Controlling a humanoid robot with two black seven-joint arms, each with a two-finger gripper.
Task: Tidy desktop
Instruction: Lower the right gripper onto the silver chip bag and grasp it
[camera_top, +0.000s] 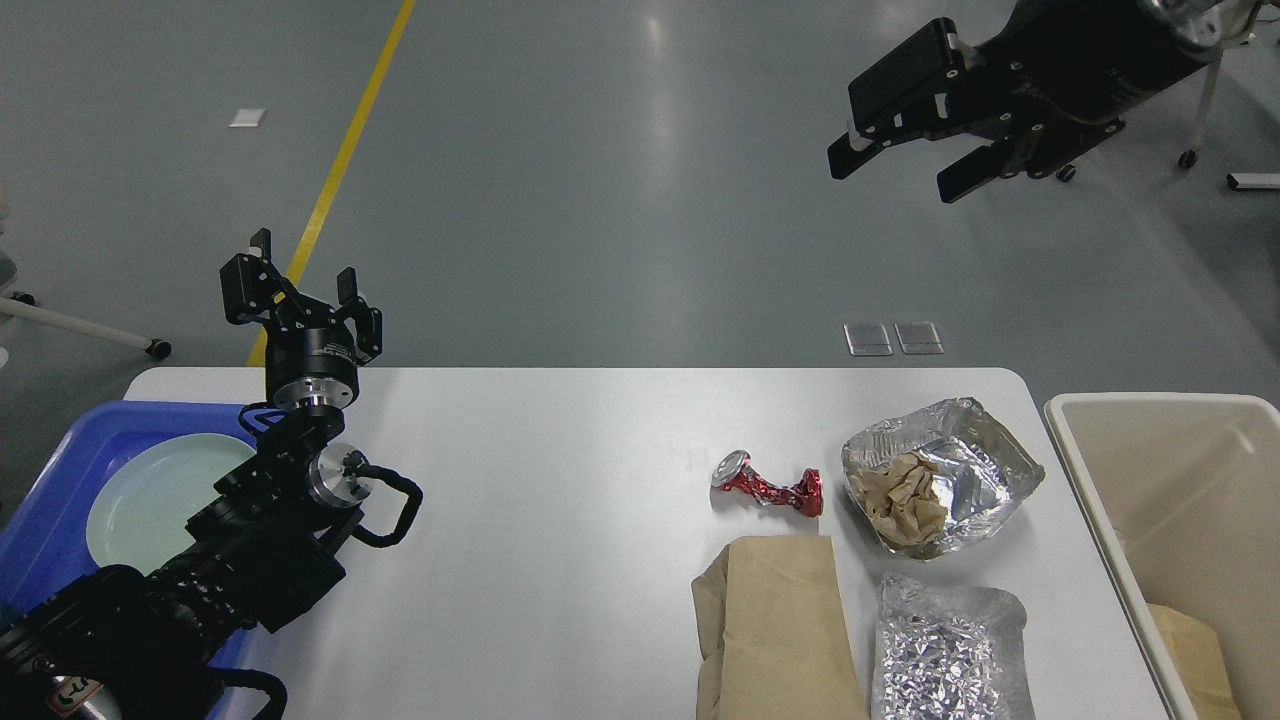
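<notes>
The desktop (560, 480) is a wide light grey-white tabletop. On its right part lie a crushed red can (768, 485), a foil container (985, 455) with crumpled brown paper (902, 498) in it, a brown paper bag (780, 625) and a flat foil sheet (948, 650). My left gripper (298, 278) is open and empty, raised above the table's far left edge. My right gripper (895, 165) is open and empty, held high above the far right of the table.
A blue tray (45, 490) with a pale green plate (150, 495) sits at the left edge, partly under my left arm. A beige bin (1160, 500) stands at the right with brown paper (1195, 650) inside.
</notes>
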